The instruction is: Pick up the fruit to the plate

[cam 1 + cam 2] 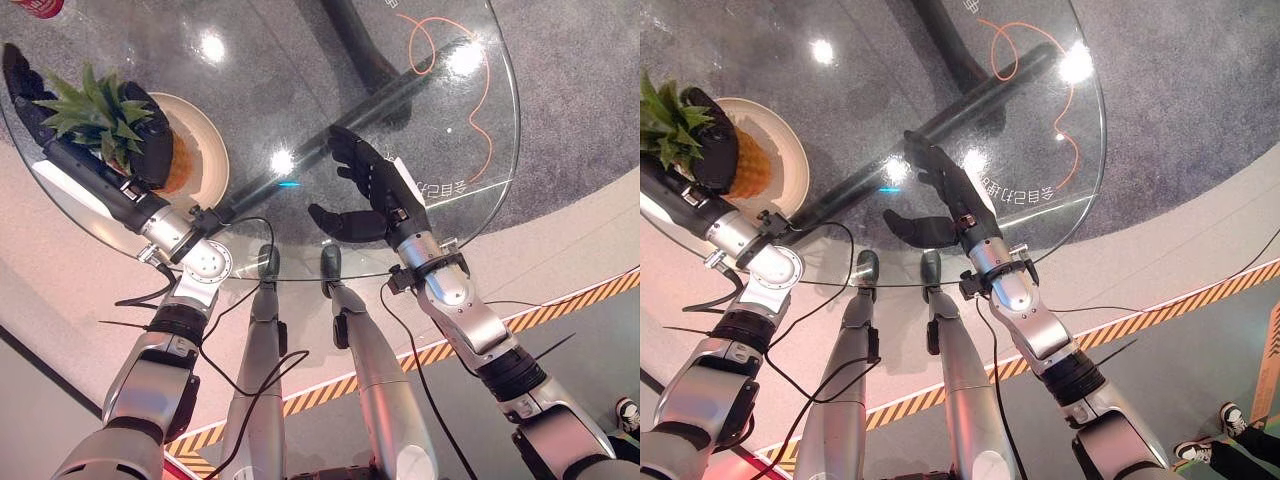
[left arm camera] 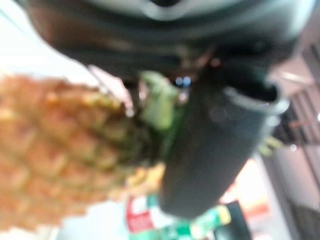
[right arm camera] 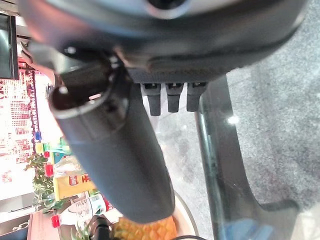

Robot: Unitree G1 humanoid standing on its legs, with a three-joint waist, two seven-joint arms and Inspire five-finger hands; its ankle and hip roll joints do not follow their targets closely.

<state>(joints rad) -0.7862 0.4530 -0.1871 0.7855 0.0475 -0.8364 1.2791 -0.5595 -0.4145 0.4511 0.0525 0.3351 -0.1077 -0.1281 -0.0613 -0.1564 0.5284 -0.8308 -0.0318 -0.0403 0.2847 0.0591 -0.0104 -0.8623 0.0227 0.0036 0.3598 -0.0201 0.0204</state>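
Round clear glass table (image 1: 480, 130) viewed steeply from above by paired head views, right eye view offset slightly sideways. Same tabletop, cream round plate (image 1: 790, 150) and grey speckled floor (image 1: 590, 90) shared by both. Spiky orange-brown pineapple (image 2: 55, 150) seen at very close range along left wrist view. Table edge and floor faced by right wrist view.

The silver-grey left arm reaches forward and out to its own side, and its dark left hand (image 1: 150, 135) sits at the far end with fingers and thumb spreading open. The silver-grey right arm stretches up the middle, wrist level. Its dark right hand (image 1: 372, 195) is spread, fingers straight and pointing ahead, thumb (image 1: 340, 222) jutting sideways toward the other arm, holding nothing.
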